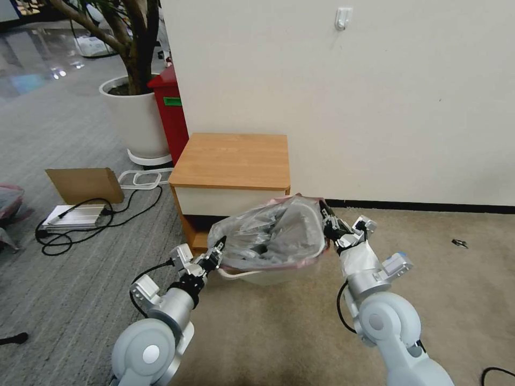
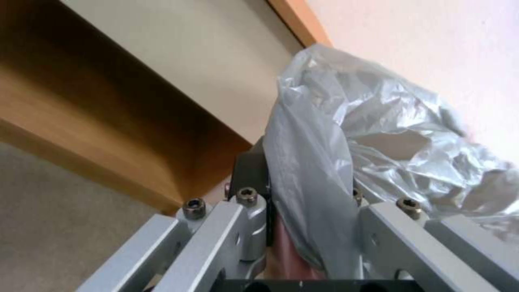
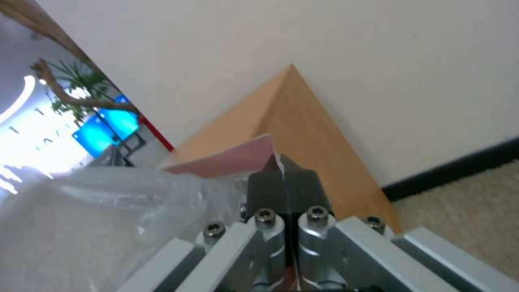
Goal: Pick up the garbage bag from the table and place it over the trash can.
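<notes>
The garbage bag (image 1: 273, 233), crinkly grey plastic with a pink rim, is stretched between both grippers just above the cream trash can (image 1: 263, 277), which stands on the carpet in front of the table (image 1: 230, 161). My left gripper (image 1: 220, 251) is shut on the bag's near-left edge. My right gripper (image 1: 325, 210) is shut on the far-right rim. In the left wrist view the garbage bag (image 2: 378, 134) runs through the left gripper (image 2: 292, 182), with the table's shelf (image 2: 81, 121) behind it. In the right wrist view the right gripper (image 3: 282, 172) pinches the pink rim (image 3: 227, 158).
A white plant pot (image 1: 134, 115) and a red cabinet (image 1: 169, 107) stand left of the table against the wall. A cardboard sheet (image 1: 83, 185), a silver device (image 1: 72, 217) with black cables and a pinkish bag (image 1: 8, 201) lie on the floor at left. A small dark scrap (image 1: 460, 243) lies on the carpet at right.
</notes>
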Robot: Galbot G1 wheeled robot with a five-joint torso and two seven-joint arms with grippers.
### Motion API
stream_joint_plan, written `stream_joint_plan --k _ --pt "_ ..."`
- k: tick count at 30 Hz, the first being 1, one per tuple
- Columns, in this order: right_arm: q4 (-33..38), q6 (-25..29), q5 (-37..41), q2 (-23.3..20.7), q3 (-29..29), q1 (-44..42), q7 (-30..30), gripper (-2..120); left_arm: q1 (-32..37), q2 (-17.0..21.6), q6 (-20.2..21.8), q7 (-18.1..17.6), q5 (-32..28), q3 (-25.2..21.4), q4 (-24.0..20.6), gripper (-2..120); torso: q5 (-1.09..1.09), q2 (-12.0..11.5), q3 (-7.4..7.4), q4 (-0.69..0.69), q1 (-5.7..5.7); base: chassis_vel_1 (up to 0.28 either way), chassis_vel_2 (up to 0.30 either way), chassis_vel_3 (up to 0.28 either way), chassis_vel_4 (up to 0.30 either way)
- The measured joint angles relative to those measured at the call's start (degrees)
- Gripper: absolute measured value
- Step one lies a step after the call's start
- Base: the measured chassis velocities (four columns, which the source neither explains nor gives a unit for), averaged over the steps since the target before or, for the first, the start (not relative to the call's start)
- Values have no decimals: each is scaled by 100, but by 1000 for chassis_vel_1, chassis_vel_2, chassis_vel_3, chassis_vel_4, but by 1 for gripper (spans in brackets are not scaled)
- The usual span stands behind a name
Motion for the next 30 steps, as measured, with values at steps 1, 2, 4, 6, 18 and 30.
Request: stream_joint_plan --k 1,2,4,6,18,30 --pt "-47 -12 6 -36 9 -46 -4 0 -14 5 5 1 -93 -19 -19 11 0 0 0 0 0 0 0 0 0" --pt "-47 -12 6 -36 9 -46 -4 0 -14 5 5 1 -93 -19 -19 11 0 0 0 0 0 0 0 0 0" --pt "-4 -12 7 -52 22 -194 -9 0 -52 6 9 -10 -248 -51 -23 11 0 0 0 -1 0 0 0 0 0" --pt "98 -12 6 -41 21 -273 -8 0 -73 6 9 -26 -288 -62 -16 11 1 0 0 0 0 0 0 0 0" --pt "739 -155 -332 27 -153 -678 330 0 -244 -30 -6 -271 -505 -60 160 11 -1 0 0 -1 0 0 0 0 0" --pt "-408 586 -1608 143 -210 -385 -229 0 -243 77 -4 -296 -893 -229 76 11 0 0 0 -1 0 0 0 0 0"
